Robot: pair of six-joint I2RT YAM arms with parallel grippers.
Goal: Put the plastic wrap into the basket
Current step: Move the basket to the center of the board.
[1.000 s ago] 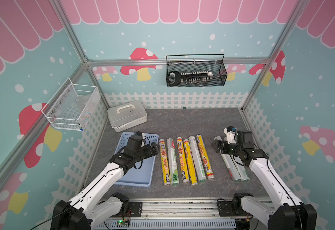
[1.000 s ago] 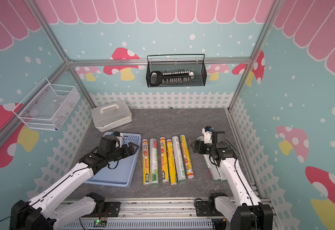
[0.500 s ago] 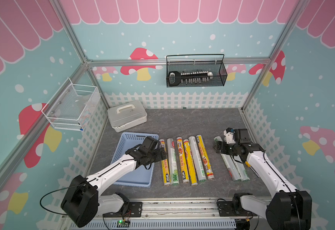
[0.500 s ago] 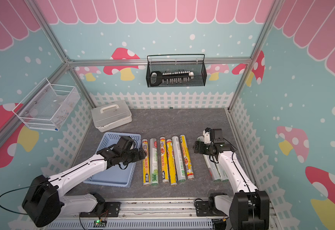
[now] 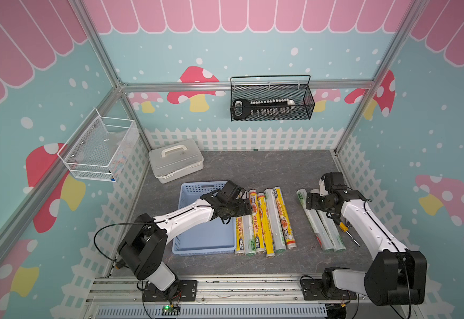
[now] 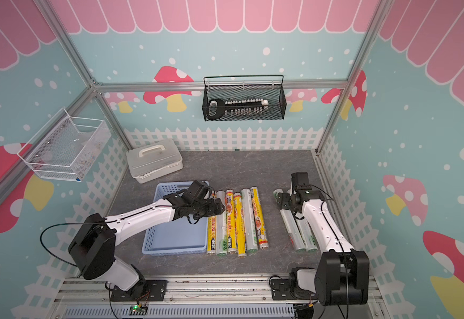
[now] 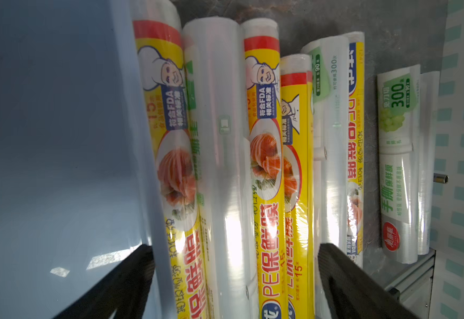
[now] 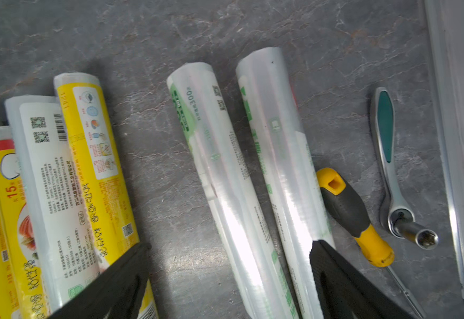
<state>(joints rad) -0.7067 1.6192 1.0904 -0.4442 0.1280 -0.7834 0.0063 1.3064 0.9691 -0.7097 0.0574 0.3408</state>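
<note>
**Mushroom-print booth under soft, even light**

On my feed, both top views show teal walls [image 5: 252, 55] with red mushrooms [image 5: 195, 88], a pink scalloped border [image 5: 225, 16] above and a white picket-fence strip [image 5: 252, 139] at the base. Aluminium posts [image 5: 95, 41] frame the corners. The floor [image 5: 266, 168] is grey and stone-patterned. A black wire-mesh basket [image 5: 272, 110] hangs on the back wall, and a white wire-mesh basket [image 5: 98, 149] hangs on the left wall.

Both top views look down from high above the front edge, covering the whole table [image 5: 266, 168]. Each wrist camera sits close over the plastic wrap [image 7: 217, 138]; both wrist views share those rolls.
</note>
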